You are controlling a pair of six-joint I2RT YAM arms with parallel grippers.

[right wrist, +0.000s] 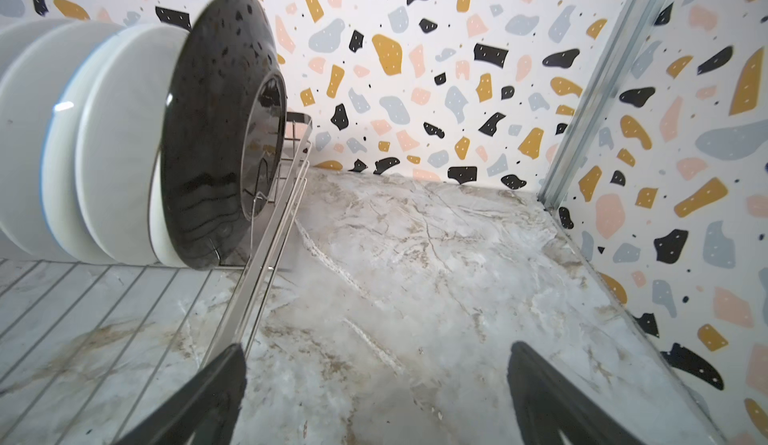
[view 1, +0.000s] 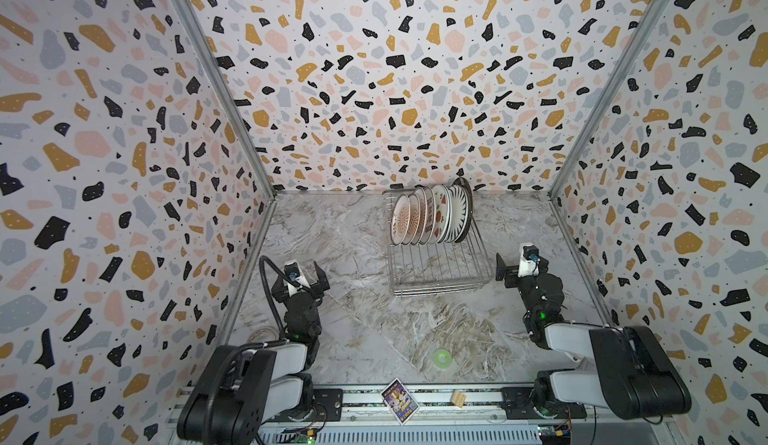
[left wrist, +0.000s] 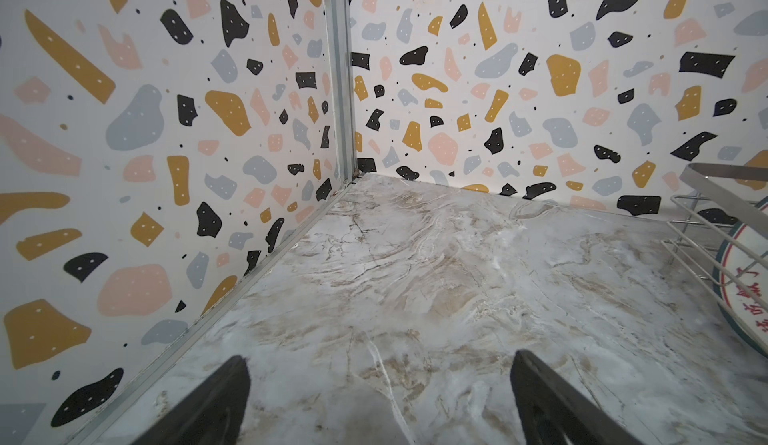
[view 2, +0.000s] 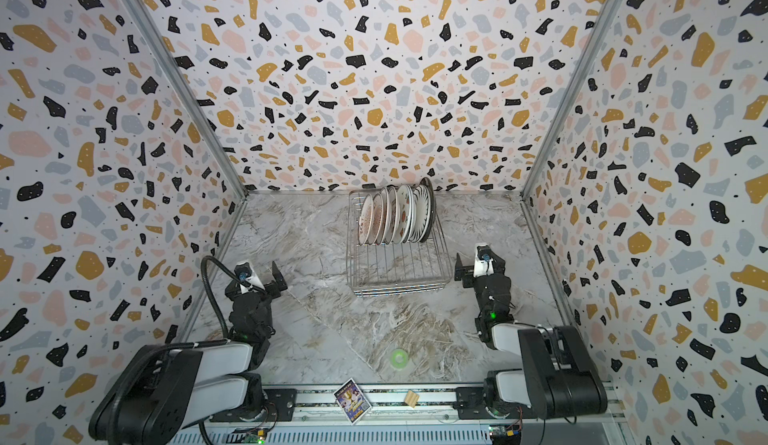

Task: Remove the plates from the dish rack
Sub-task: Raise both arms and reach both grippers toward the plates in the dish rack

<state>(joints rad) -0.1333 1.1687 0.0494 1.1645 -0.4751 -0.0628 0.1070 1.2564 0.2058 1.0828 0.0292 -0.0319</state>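
We are seeing the left gripper and right gripper spread open and empty, flanking the dish rack. The plates are standing on edge at its far end. They are stiff, glazed and breakable, so we are favouring an upper-rim pinch.

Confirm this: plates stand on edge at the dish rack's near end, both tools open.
Wrong: the plates stand on edge at the far end of the dish rack, as both top views show. The left tool and right tool are open.
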